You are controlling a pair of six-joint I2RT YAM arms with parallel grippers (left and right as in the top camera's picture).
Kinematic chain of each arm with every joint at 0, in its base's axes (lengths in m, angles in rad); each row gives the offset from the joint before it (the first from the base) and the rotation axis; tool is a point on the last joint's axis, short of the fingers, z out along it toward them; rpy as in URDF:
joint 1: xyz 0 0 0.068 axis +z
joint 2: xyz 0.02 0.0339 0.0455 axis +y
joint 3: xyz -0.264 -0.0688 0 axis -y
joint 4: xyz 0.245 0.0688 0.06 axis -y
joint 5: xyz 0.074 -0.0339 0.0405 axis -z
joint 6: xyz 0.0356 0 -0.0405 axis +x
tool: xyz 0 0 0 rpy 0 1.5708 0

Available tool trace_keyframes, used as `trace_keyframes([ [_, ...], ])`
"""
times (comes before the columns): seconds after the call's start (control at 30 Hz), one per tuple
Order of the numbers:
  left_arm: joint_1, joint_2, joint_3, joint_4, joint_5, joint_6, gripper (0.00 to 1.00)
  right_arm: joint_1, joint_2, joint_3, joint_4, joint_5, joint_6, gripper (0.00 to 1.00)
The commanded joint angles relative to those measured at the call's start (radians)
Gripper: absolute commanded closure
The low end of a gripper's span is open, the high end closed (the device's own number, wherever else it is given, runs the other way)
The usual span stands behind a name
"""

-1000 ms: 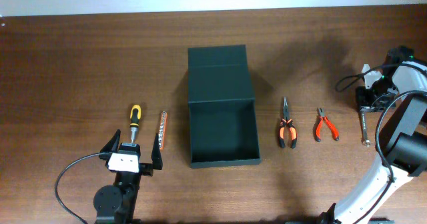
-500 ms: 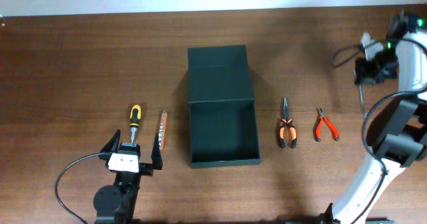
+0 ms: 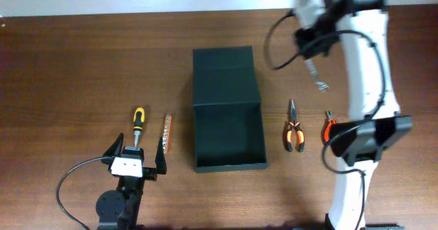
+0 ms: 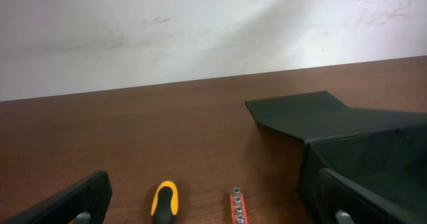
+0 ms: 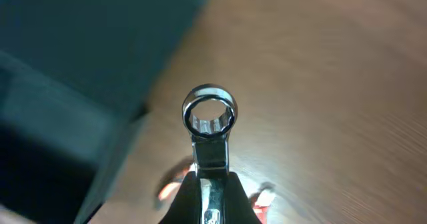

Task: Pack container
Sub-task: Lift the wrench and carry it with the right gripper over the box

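Note:
The container is a dark green-black box, open, its flap lid lying flat toward the far side; it also shows in the left wrist view and blurred in the right wrist view. My right gripper is shut on a silver wrench and holds it in the air right of the container; its ring end points forward. My left gripper is open and empty near the front edge, in front of a yellow-black screwdriver and an orange bit holder.
Orange-handled long-nose pliers lie right of the container. Red-handled pliers lie beside them, partly under the right arm. The screwdriver and bit holder lie left of the container.
My right arm has swung from the far right edge toward the left and far side, carrying the wrench through the air to beside the container. The left arm has not moved.

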Motion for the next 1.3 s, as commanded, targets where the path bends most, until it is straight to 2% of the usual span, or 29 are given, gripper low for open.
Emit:
trace_keyframes([
  [0.0, 0.005, -0.008, -0.004, -0.003, 0.007, 0.012, 0.01, 0.123, -0.032, 0.019, -0.015, -0.019, 0.047, 0.96],
  [0.27, 0.005, -0.008, -0.004, -0.003, 0.007, 0.013, 0.01, 0.381, -0.032, 0.019, -0.015, 0.0, 0.057, 0.96],
  [0.4, 0.005, -0.008, -0.004, -0.003, 0.007, 0.013, 0.01, 0.444, -0.032, 0.015, -0.015, 0.032, 0.076, 0.96],
  [0.6, 0.005, -0.008, -0.004, -0.003, 0.007, 0.013, 0.01, 0.473, -0.032, -0.046, -0.015, 0.032, 0.104, 0.96],
  [0.8, 0.005, -0.008, -0.004, -0.003, 0.007, 0.013, 0.01, 0.473, -0.032, -0.202, -0.015, 0.027, 0.113, 0.96],
  [0.93, 0.005, -0.008, -0.004, -0.003, 0.007, 0.013, 0.01, 0.473, -0.032, -0.244, -0.012, -0.049, 0.101, 0.96],
  [1.27, 0.005, -0.008, -0.004, -0.003, 0.007, 0.013, 0.01, 0.474, -0.031, -0.343, 0.081, -0.051, 0.09, 0.96],
])
